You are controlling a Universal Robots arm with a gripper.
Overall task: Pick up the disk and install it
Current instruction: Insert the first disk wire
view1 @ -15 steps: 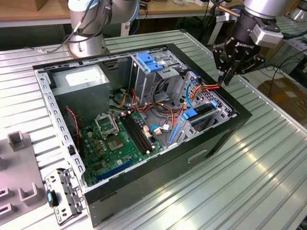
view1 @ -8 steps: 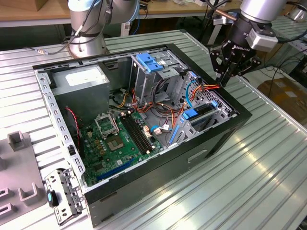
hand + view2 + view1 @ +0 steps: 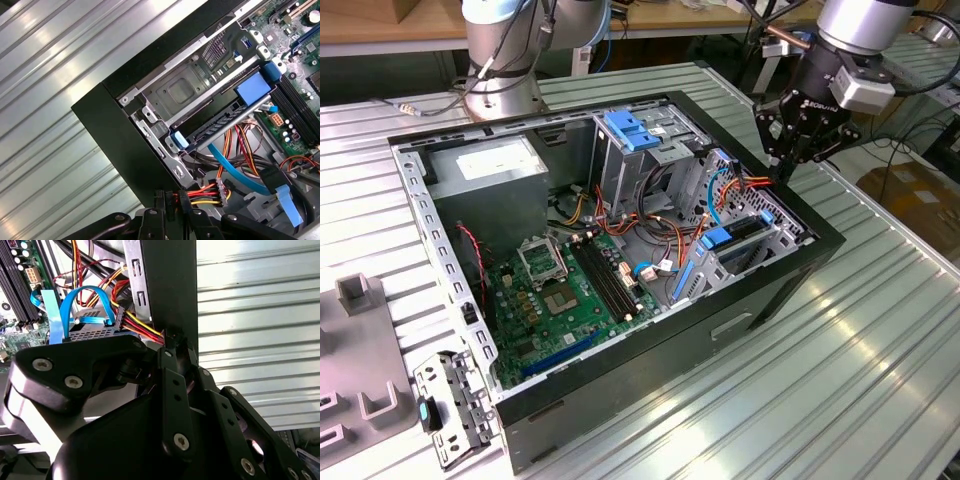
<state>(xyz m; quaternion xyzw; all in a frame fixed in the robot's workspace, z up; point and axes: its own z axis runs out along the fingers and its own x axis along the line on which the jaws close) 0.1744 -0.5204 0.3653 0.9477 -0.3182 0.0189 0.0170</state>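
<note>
End effector (image 3: 784, 168) angled down over computer case (image 3: 650, 385) rim, beside coloured wires (image 3: 200, 193), open or closed unclear

Ribbed metal tabletop (image 3: 880, 380), wooden workbench (image 3: 370, 30) beyond it

The computer case (image 3: 760, 300) lay open on the table (image 3: 880, 400). Inside it, the motherboard (image 3: 560, 300) sat toward the exterior view's left, with the power supply box (image 3: 485, 165) behind it and the drive cage (image 3: 635, 160) further right. The gripper (image 3: 786, 168) hung over the case's right-hand rim, just beside the cables (image 3: 752, 184). A loose bracket (image 3: 450, 405) lay on the table before the case's left corner.
</note>
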